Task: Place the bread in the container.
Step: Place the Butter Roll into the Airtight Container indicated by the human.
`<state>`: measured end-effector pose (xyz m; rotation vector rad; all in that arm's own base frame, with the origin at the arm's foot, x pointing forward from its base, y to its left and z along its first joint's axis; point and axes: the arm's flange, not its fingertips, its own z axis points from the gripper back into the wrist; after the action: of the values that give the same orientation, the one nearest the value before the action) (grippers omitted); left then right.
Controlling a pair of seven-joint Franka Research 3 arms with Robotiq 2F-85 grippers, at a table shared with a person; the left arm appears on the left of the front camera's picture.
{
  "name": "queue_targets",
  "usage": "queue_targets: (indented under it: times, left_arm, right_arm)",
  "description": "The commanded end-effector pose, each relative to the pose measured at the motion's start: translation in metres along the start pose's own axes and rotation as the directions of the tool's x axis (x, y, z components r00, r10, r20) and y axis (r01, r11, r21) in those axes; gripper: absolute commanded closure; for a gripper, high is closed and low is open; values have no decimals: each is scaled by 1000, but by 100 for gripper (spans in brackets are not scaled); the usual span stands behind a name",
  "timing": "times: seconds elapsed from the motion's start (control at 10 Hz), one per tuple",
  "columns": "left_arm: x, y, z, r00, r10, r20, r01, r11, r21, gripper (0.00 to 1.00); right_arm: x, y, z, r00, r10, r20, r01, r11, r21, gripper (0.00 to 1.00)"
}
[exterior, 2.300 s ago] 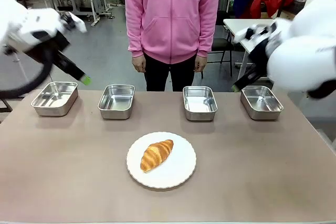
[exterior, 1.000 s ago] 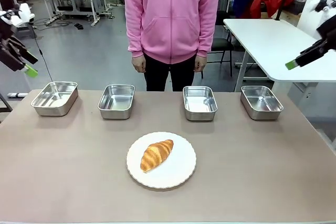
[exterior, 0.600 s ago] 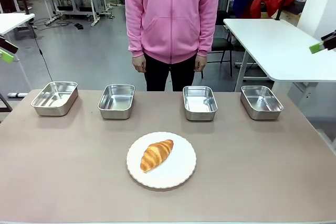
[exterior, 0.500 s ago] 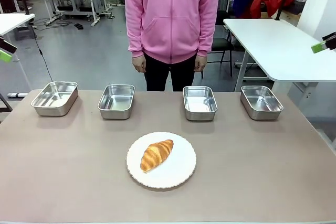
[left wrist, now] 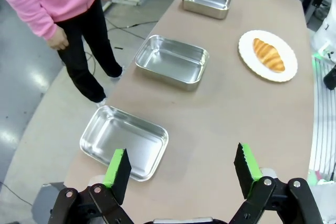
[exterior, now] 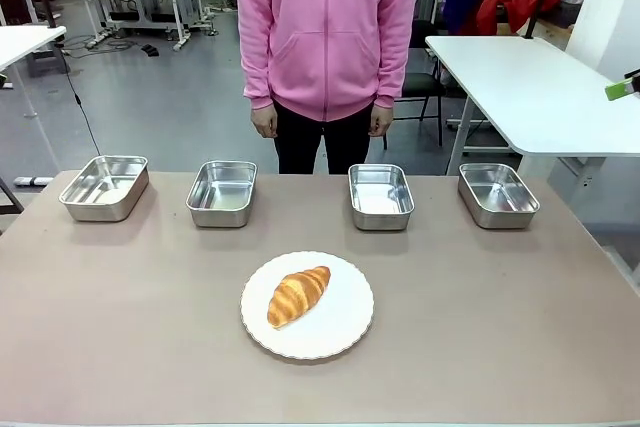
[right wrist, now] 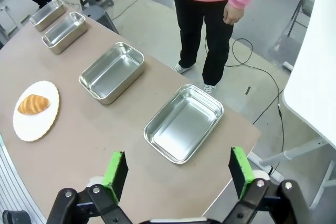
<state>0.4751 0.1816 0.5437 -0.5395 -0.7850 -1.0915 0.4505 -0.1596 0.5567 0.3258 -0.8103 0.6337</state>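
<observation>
The bread, a golden-brown croissant point(exterior: 298, 295), lies on a round white plate point(exterior: 340, 329) at the table's middle front. Several alike steel pans stand in a row behind it; any could be the container point(exterior: 222, 192), and all are bare inside. My left gripper point(left wrist: 182, 166) hangs open high above the leftmost pan point(left wrist: 124, 141), with the croissant point(left wrist: 269, 54) far off. My right gripper point(right wrist: 178, 172) is open too, high over the rightmost pan point(right wrist: 184, 122), far from the croissant point(right wrist: 33, 104). One green pad point(exterior: 622, 89) of it peeks in at the front view's right edge.
A person in a pink hoodie point(exterior: 325, 27) stands at the far side with both hands down at the sides. The brown table point(exterior: 500, 327) has bare room around the plate. A white table point(exterior: 520, 87) stands beyond the right corner.
Both arms have swung up and outward, away from the table. The left gripper has slid past the front view's left edge; the right one's green tip has moved to the right edge.
</observation>
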Motion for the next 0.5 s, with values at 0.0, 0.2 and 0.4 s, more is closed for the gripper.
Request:
queue_targets:
  times: [0.0, 0.2, 0.4]
  left_arm:
    - [3, 1, -4, 999, -37, 24, 37, 999, 14, 0]
    - [3, 1, -5, 999, -33, 27, 33, 999, 30, 0]
    - [3, 0, -5, 998, -34, 59, 32, 998, 45, 0]
  right_arm:
    - [2, -2, 1, 999, 21, 25, -21, 1000, 6, 0]
    - [2, -2, 2, 999, 15, 31, -15, 1000, 1, 0]
    - [2, -2, 2, 999, 8, 31, -8, 1000, -4, 0]
